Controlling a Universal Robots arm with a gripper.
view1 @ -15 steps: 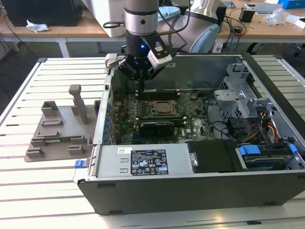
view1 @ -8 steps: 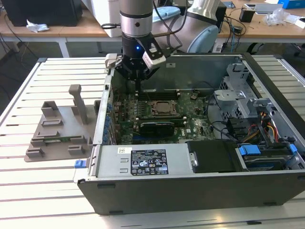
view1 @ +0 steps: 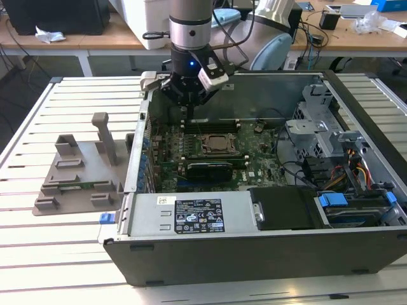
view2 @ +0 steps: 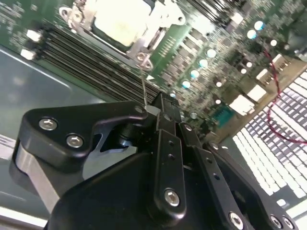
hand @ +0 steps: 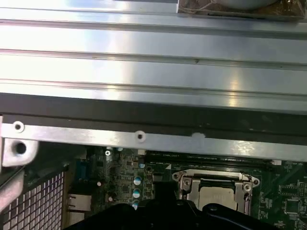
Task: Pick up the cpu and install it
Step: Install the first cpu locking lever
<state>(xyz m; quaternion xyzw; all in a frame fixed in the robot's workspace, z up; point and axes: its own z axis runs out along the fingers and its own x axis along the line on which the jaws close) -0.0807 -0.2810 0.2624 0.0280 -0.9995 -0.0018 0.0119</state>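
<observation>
The cpu (hand: 218, 197) is a silvery-white square lying in the motherboard socket (view1: 216, 145) inside the open computer case, with the socket's metal frame around it. It also appears bright in the second wrist view as the cpu (view2: 120, 19). My gripper (view1: 190, 112) hangs over the rear of the board, just behind the socket. Its black fingers (view2: 165, 120) are shut together. The socket's thin wire lever (view2: 143, 84) stands up, and its end rests against the side of the fingertips. Nothing else is between the fingers.
The grey plastic holder (view1: 82, 171) sits on the slatted table at the exterior view's left, outside the case. A black graphics card (view1: 210, 168) lies in front of the socket. The case wall (hand: 144, 139), drive cage (view1: 318, 121) and cables (view1: 356, 171) crowd the surroundings.
</observation>
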